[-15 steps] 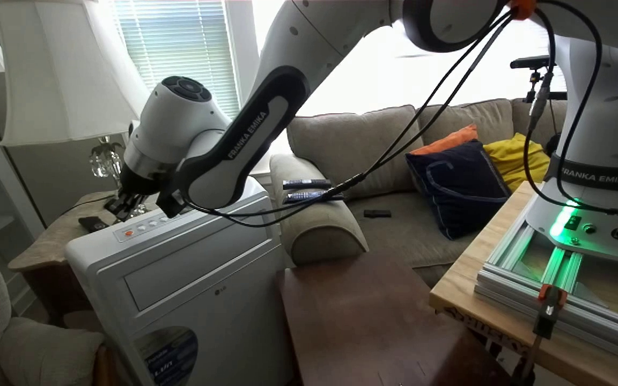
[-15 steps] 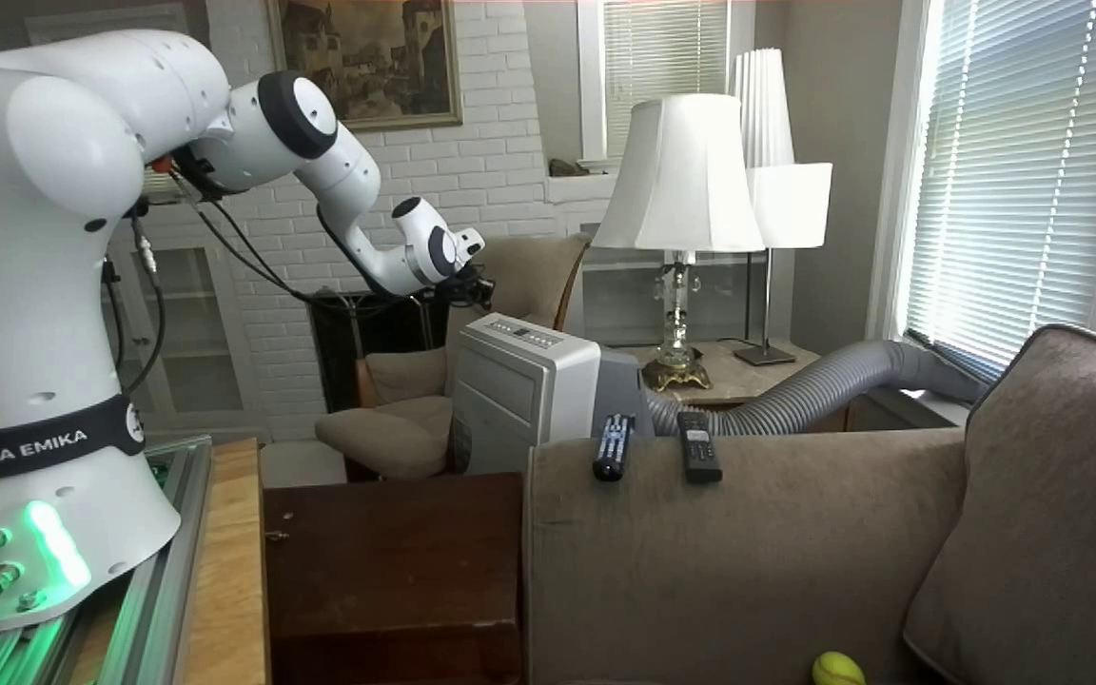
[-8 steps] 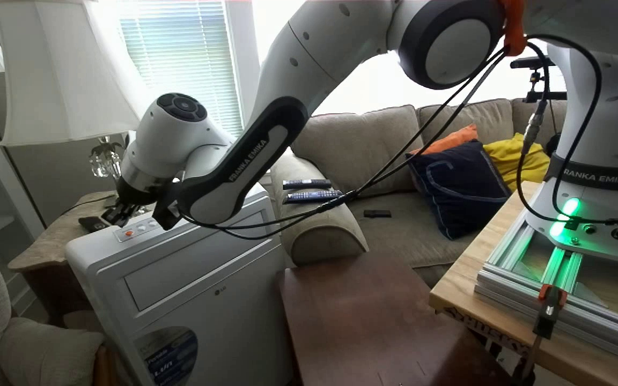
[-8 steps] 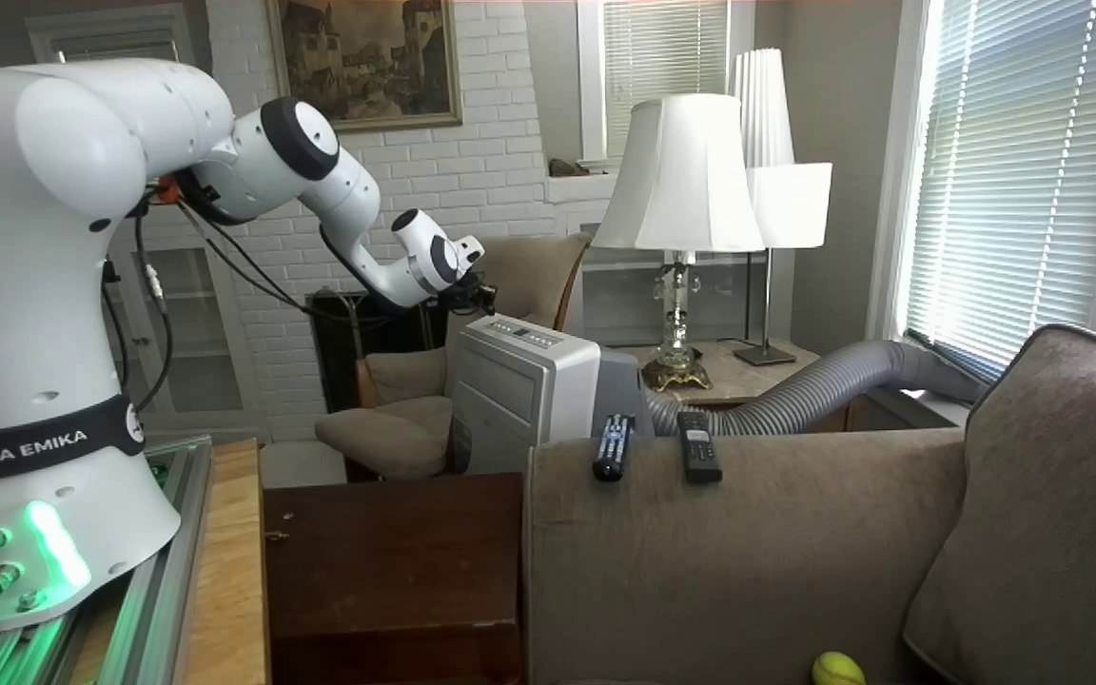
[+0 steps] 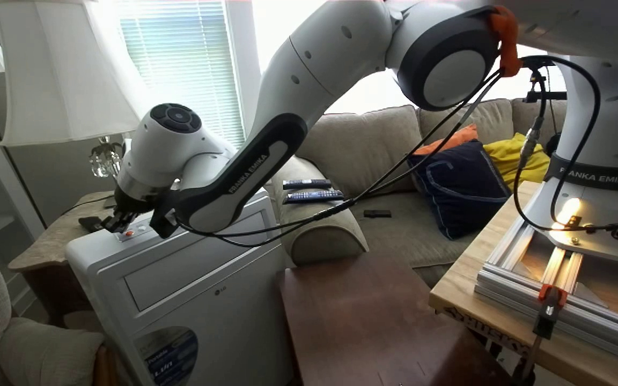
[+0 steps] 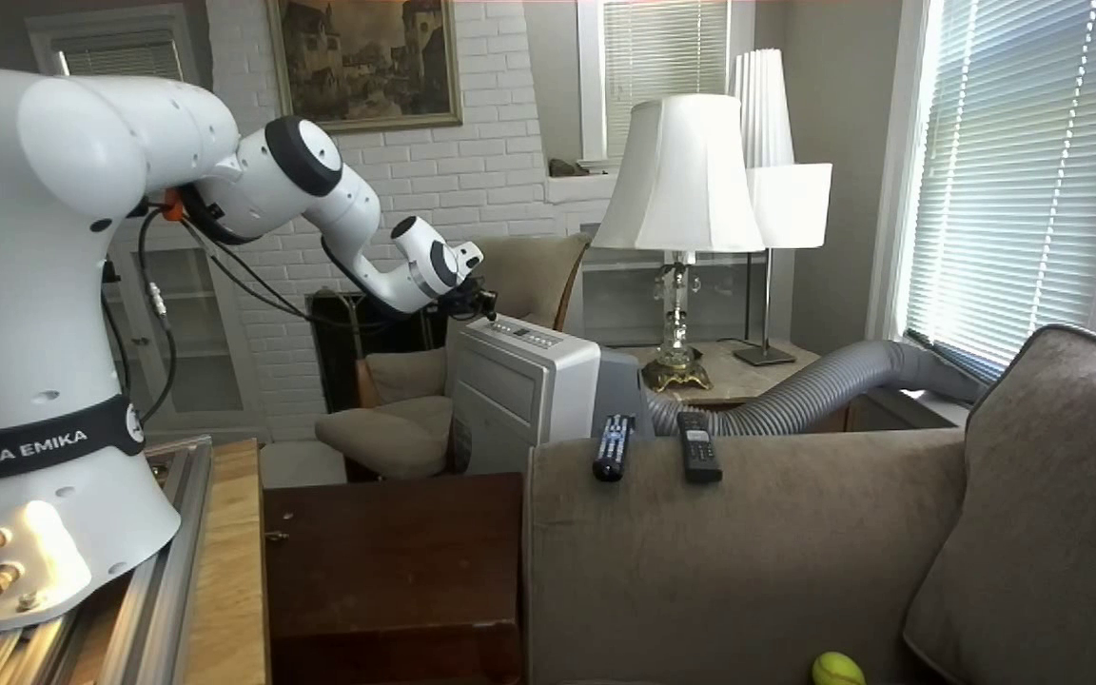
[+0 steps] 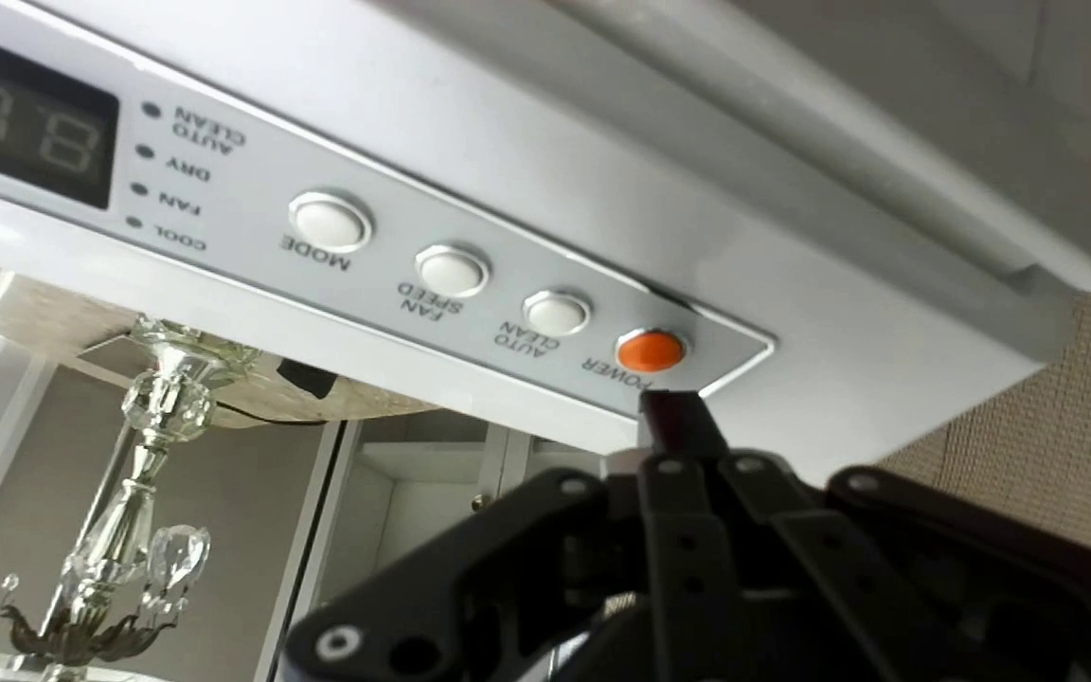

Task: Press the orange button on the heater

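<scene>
Room: daylight showed through the blinds [image 6: 1014,171], and a painting [image 6: 372,57] hung on a white brick wall [image 6: 496,124].
Sofa [image 5: 362,145]: beige, two remotes [image 6: 613,447] lying apart on its armrest [image 6: 795,542], a tennis ball [image 6: 837,668] below; a navy cushion [image 5: 456,187] leaned in front of an orange cushion [image 5: 451,140], a yellow cushion [image 5: 518,158] just beside.
Air conditioner [image 5: 196,300]: white and boxy, it stood between the sofa and an armchair [image 5: 41,348], an LG mark [image 5: 220,290] on its front, and a grey hose [image 6: 795,390] curved off behind it toward the blinds.
Lamp [image 6: 679,181]: stood white-shaded on a side table [image 5: 54,236] at the air conditioner's far side in both exterior views.
Orange button [image 7: 651,350]: it sat at one end of the panel [image 7: 508,284] on the air conditioner's top, marked POWER, in full sight in the wrist view.
Panel: three white buttons [image 7: 330,223] and a dark display [image 7: 29,114] lined up with the orange button.
Arm [image 5: 336,59]: from a wooden bench [image 5: 486,244] it reached across to the air conditioner, its base light [image 6: 58,547] glowing yellow; a brown table [image 5: 368,316] stood between bench and air conditioner.
Gripper [image 7: 680,421]: it hung tilted down at the button's end of the air conditioner, its fingers pressed together, the tips just beside the orange button, next to the word POWER; from where I stood I could not tell whether they touched the panel.
</scene>
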Action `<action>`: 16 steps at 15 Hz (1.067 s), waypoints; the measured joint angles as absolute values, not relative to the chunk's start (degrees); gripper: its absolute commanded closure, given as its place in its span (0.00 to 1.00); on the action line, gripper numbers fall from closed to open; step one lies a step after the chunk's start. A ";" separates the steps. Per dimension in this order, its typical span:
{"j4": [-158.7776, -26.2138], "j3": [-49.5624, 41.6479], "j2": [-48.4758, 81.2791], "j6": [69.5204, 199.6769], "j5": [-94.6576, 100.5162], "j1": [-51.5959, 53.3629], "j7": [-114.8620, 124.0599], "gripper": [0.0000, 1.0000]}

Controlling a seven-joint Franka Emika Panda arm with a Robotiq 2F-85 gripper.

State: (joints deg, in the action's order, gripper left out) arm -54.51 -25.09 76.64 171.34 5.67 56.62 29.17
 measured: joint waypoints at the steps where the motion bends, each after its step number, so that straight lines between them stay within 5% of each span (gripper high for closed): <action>1: -53.89 -25.30 77.01 170.77 5.67 56.62 29.43 1.00; 16: -46.98 -26.49 79.43 160.93 5.67 56.61 29.98 1.00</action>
State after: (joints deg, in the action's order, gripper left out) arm -46.98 -26.49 79.43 160.93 5.67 56.61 29.98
